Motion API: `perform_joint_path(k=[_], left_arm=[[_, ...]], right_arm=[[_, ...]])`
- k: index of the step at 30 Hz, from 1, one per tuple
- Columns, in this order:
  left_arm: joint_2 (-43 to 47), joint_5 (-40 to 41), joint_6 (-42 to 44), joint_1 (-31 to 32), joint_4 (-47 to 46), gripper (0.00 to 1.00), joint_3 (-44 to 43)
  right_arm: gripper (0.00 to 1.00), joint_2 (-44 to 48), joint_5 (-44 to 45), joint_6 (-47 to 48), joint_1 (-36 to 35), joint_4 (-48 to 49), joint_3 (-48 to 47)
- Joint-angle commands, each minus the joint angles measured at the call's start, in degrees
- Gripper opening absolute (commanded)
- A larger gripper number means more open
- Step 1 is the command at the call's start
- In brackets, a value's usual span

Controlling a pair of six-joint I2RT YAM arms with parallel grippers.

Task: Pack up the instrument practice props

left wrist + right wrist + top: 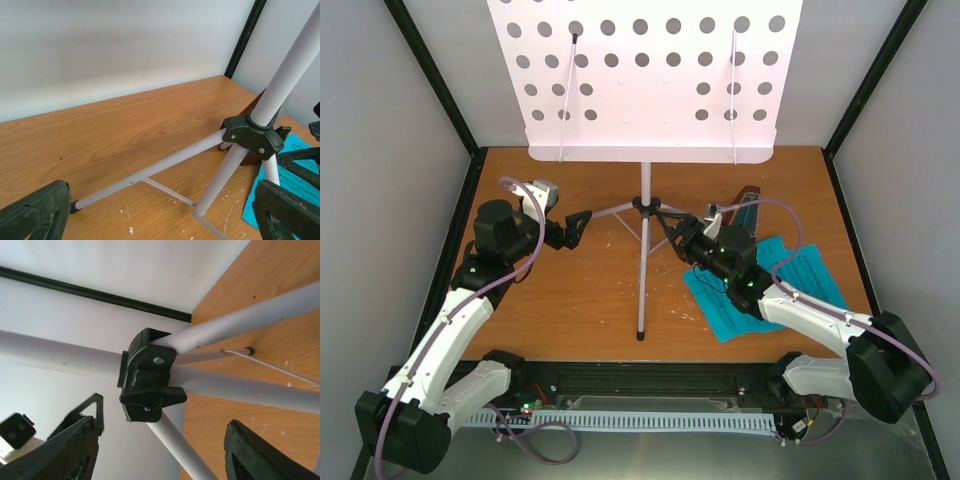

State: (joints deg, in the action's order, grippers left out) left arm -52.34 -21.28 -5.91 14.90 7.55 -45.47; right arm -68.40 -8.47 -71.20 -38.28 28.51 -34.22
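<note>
right wrist view: right gripper [162, 440] with jaws apart, music stand hub [147, 375] just ahead between them; left gripper [160, 212] also apart, farther off

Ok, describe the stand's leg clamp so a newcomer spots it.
Find the white perforated desk far across the table; follow its pole down. Where the legs splay sits a black plastic collar, the biggest dark piece on pale tubes.

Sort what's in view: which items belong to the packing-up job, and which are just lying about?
Job items: music stand, cyan sheet-music pages, brown metronome.
Not job items, only surroundings: wooden table, white walls.
</note>
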Motion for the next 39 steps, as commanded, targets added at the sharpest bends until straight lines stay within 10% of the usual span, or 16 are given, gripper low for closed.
perform_joint_path(k=[1,23,39], left_arm=[[0.0,-0.4,-0.3,0.3,0.0,0.99,-0.7],[-1.1,-1.0,-0.3,0.3,-0.2,1.0,-0.6],[-0.9,-2.4,-0.7,0.4,-0.4,0.99,-0.6]], right_arm=[[0.68,-1.4,-0.3,-11.0,-0.4,5.7,-0.4],[0.62,-5.5,5.3,-21.6,-0.7,1.6,-6.1],[0.1,-6.3,6.7,-22.5,-1.1,-0.2,-7.2]])
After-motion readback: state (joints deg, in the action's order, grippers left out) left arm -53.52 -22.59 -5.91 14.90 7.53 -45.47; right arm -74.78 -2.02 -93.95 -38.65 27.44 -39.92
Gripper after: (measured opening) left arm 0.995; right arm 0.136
